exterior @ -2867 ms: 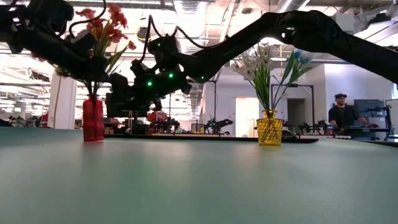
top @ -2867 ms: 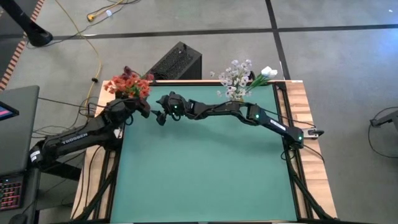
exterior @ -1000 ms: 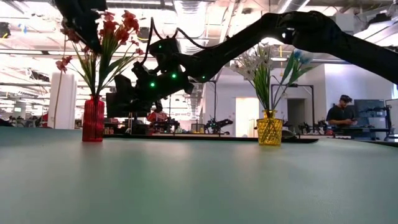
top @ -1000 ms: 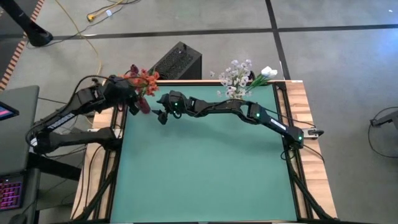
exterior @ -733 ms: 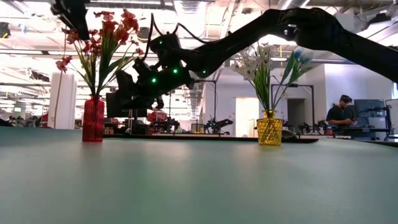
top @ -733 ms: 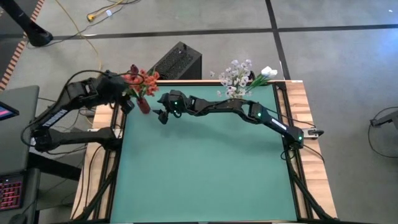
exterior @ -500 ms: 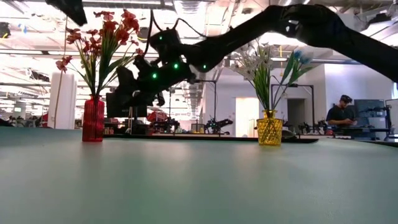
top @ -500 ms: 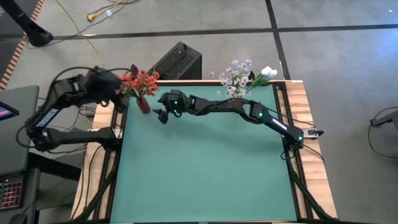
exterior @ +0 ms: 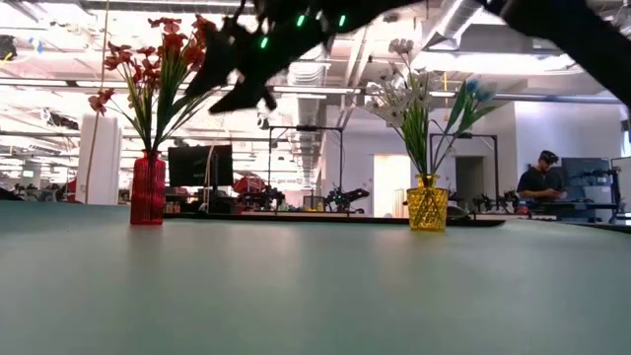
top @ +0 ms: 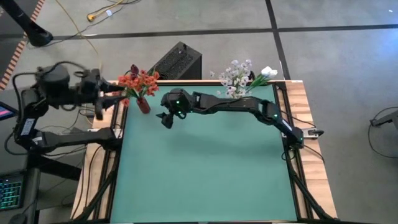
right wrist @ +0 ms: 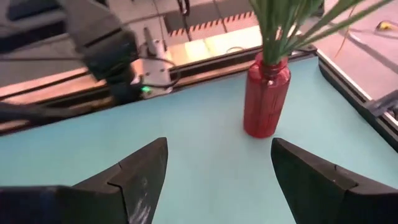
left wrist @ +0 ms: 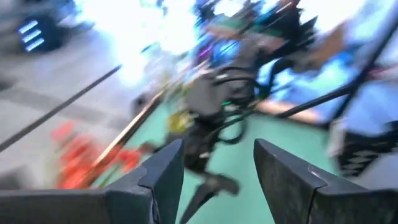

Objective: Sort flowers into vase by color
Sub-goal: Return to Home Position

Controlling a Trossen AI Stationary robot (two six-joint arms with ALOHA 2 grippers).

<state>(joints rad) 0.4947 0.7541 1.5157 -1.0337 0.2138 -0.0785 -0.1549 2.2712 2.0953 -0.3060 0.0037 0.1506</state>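
Note:
The red-orange flowers [top: 138, 81] stand with their green stems in a red vase [top: 143, 106] at the table's far left corner. In the low view the blossoms [exterior: 158, 54] rise above that vase [exterior: 148, 187]. White sprays and white buds [top: 241, 76] stand in a yellow vase [exterior: 427, 202] at the far edge. My left gripper [top: 107, 92] is open, off the table's left edge, pointing toward the red flowers [left wrist: 81, 155]. My right gripper [top: 166, 118] is open, high above the table just right of the red vase [right wrist: 266, 102].
A black box [top: 176, 62] sits on the floor behind the far edge, between the two vases. The green mat [top: 205, 168] spreads toward the near edge. A person [exterior: 537, 177] sits far behind the table on the right.
My left gripper has drawn back from above the red flowers toward the table's left, past its edge, with nothing in it. My right gripper has risen well above the table beside the red vase. The red flowers have stayed in their vase.

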